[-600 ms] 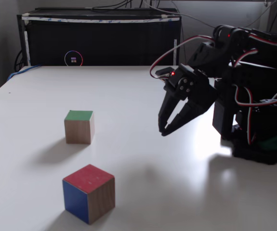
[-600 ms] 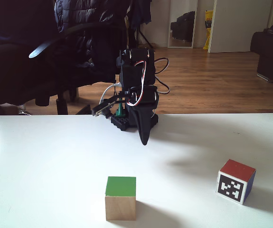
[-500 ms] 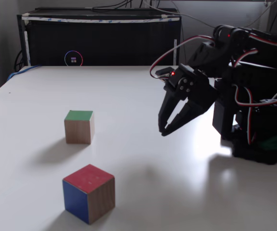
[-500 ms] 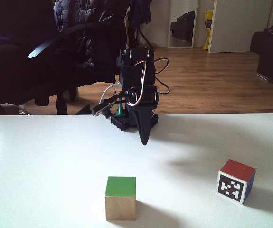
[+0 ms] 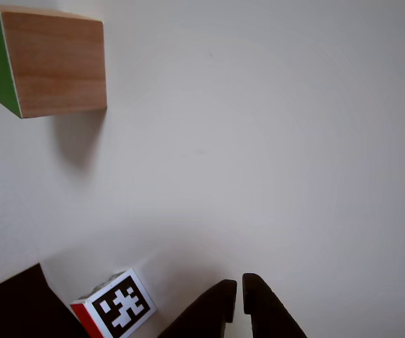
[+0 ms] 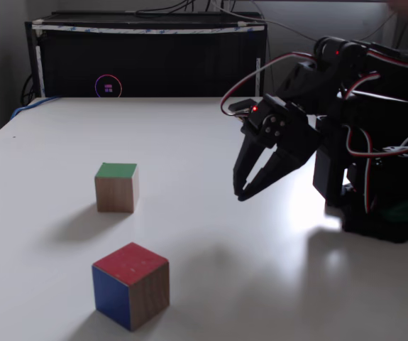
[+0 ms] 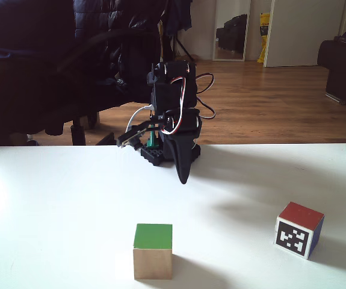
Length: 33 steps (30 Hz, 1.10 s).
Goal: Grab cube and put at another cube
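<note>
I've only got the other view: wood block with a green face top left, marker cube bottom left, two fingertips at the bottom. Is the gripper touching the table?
Observer: No. In a fixed view the gripper hangs above the white table, fingertips together, holding nothing.
Operator: Marker cube's other faces?
Observer: Red on top, blue on one side: another cube.
Operator: Which way does the cube's green face point?
Observer: Upward; the cube sits flat, apart from the marker cube.

The cube (image 5: 58, 63) shows smooth wood grain on a matt white table (image 5: 272, 127), near the black plastic tool (image 5: 235, 290)
</note>
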### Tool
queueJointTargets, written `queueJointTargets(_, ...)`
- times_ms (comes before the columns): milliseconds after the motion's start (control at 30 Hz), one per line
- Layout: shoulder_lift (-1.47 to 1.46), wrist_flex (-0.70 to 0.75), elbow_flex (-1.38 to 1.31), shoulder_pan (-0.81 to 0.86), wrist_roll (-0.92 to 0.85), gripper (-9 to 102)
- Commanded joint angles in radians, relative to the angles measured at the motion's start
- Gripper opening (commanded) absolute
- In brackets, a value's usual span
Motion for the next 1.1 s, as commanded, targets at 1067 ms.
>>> queueJointTargets(1067, 0.005, 0.003, -0.003, -0.028, 0.014, 0)
